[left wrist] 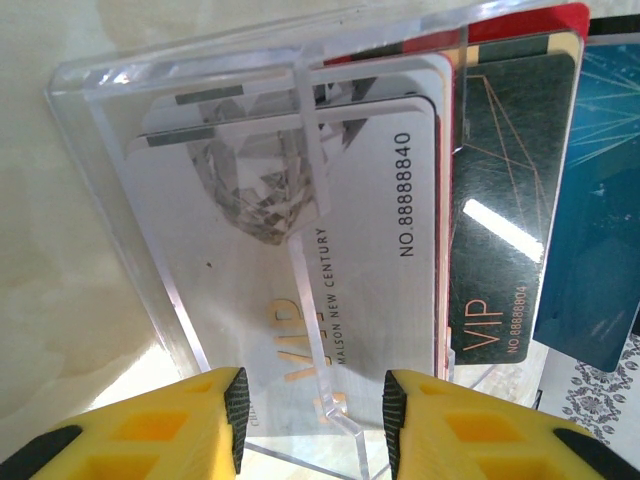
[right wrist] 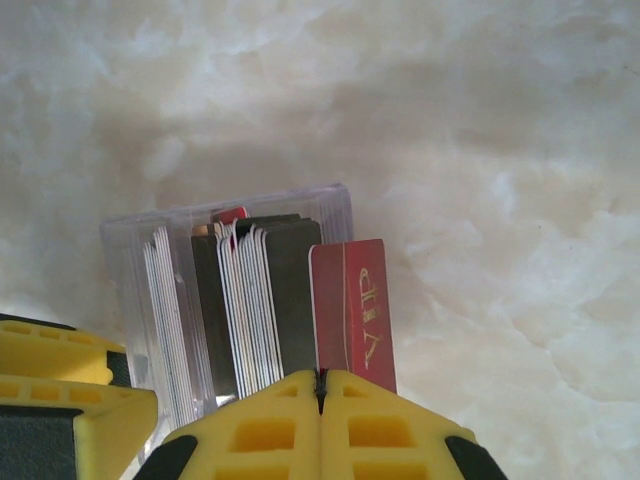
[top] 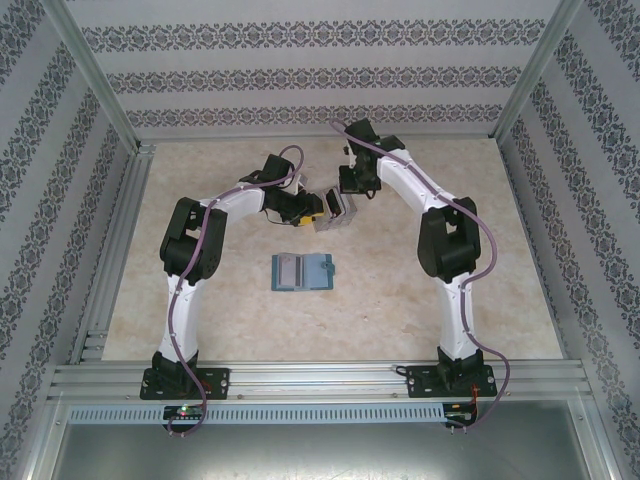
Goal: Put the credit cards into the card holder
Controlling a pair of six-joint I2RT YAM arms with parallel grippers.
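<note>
The right fingers are pressed together on the edge of a red card, which stands at the end of the credit cards packed in the clear stand. The left fingers, partly apart, straddle a clear divider of that stand. The teal card holder lies open on the table, nearer the arm bases.

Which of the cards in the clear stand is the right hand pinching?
The red VIP card at the right end of the stack. The right hand is shut on its edge; the white and dark cards beside it sit untouched in the clear stand.
</note>
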